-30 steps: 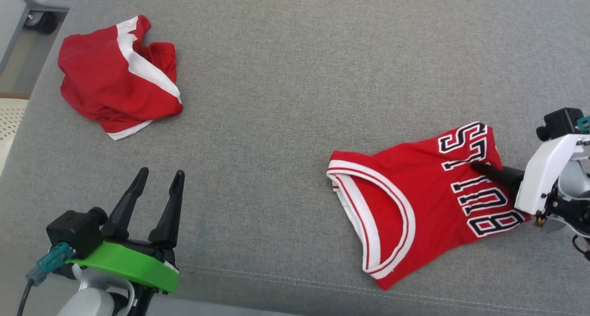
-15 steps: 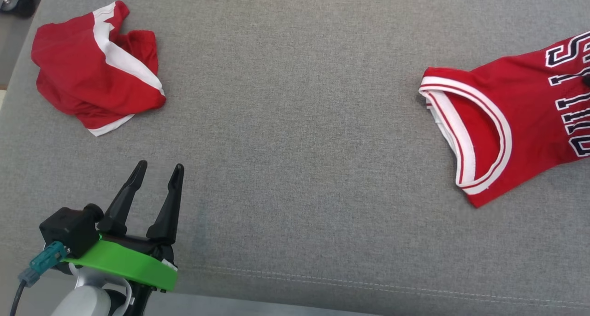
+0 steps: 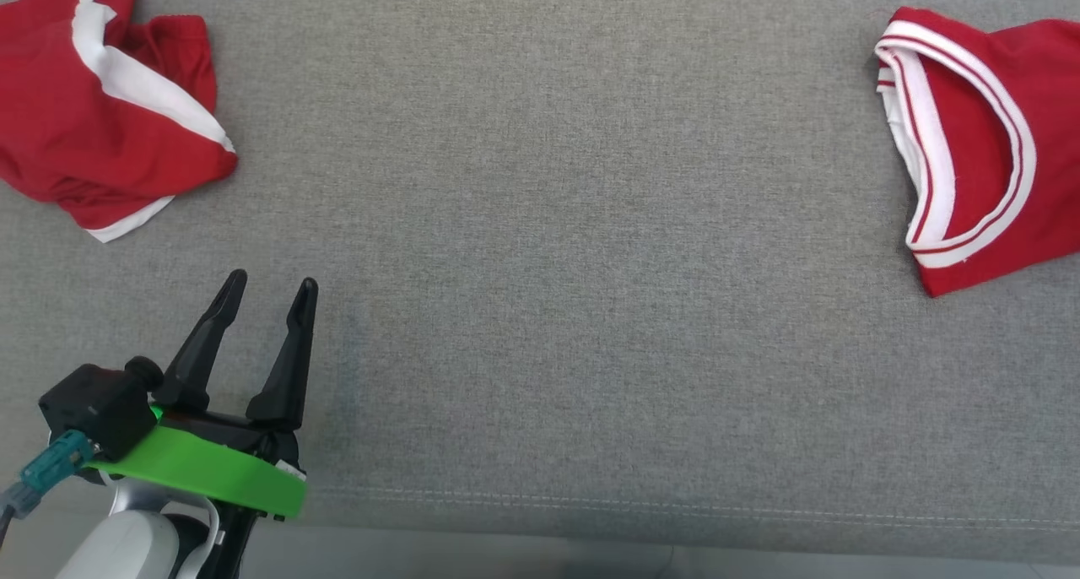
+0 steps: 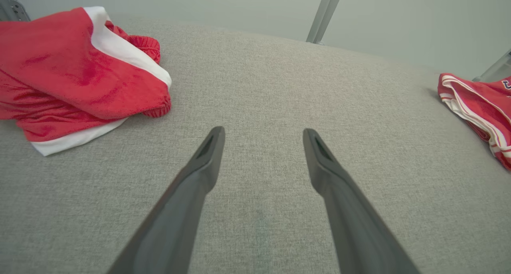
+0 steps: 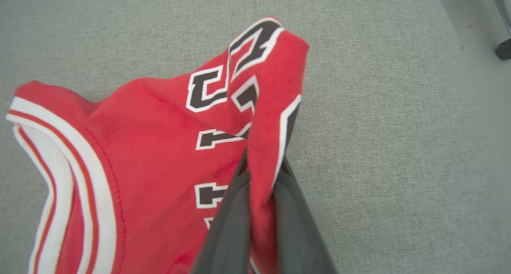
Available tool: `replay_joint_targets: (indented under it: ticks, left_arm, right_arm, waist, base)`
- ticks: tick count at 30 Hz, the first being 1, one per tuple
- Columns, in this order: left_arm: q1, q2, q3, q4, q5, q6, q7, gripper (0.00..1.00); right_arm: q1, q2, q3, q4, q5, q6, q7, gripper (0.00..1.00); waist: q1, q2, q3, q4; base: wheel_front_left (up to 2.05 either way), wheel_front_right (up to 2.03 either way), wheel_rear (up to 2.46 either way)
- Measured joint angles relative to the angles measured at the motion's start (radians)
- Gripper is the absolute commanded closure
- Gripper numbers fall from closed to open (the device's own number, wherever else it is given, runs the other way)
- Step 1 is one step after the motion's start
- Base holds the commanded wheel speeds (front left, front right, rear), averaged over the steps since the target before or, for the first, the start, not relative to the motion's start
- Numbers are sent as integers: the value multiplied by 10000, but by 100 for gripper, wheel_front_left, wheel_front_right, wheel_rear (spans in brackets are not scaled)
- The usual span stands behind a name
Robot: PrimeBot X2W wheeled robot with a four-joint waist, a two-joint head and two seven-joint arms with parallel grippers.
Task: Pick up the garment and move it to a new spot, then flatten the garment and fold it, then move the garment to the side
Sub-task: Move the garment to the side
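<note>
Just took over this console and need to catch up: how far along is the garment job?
Not done yet: the jersey is still being moved. In hand: the right gripper, jaws shut on a ridge of it, at the right side of the grey cushion. Left: set it down and release. The left gripper hangs open and empty; the red shorts lie crumpled beyond it.

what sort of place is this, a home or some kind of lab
Probably a lab or test room, not a home: a broad grey fabric-covered work surface, a bare metal frame post against a plain wall, and a caster wheel on a bare floor.
</note>
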Motion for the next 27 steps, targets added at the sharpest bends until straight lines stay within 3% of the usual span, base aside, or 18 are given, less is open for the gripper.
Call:
replay_joint_targets:
  ticks: [10, 20, 21, 22, 23, 27]
  left_arm:
    - [-215, 38, 163, -201, 31, 13, 75, 0]
    - [-244, 169, 343, -391, 86, 92, 161, 0]
    - [-263, 169, 349, -407, 86, 92, 161, 0]
    - [-284, 169, 357, -420, 86, 92, 161, 0]
    - [-316, 169, 359, -426, 86, 92, 161, 0]
    - [-372, 153, 366, -430, 86, 96, 161, 0]
  right_arm:
    - [-394, -573, -180, 667, -658, -190, -543, 100]
    - [-637, -278, -169, 1039, -1089, -343, -1275, 100]
    - [-656, -245, -171, 1087, -1149, -353, -1377, 96]
    - [-692, -207, -174, 1145, -1172, -359, -1455, 62]
    - [-740, -171, -169, 1200, -1223, -385, -1559, 0]
    - [-943, -102, -205, 1498, -1557, -441, -2094, 0]
  waist:
    - [0, 0, 611, -369]
    - [0, 0, 1127, -745]
    - [0, 0, 1174, -783]
    - [0, 0, 1218, -820]
    - [0, 0, 1261, -853]
    - [0, 0, 1416, -973]
  base:
    - [0, 0, 0]
    - [0, 0, 0]
    - [0, 0, 0]
    - [0, 0, 0]
    - [0, 0, 0]
    - [0, 0, 0]
